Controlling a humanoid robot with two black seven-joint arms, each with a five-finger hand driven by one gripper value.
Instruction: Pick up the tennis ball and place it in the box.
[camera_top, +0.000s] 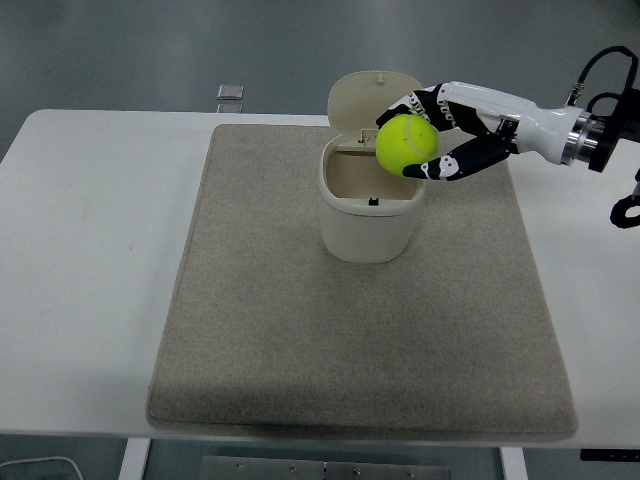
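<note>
While gripped, fuzzy tennis ball — seemingly over box.

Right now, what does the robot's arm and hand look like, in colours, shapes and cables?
Only the right arm shows. Its forearm has a smooth white shell, ending toward the picture's edge in a silver metal ring with a dark band. A thin black cable loops above that ring. The right hand has slender jointed fingers, mostly black with small white patches at the joints. The left arm is not in view.
</note>
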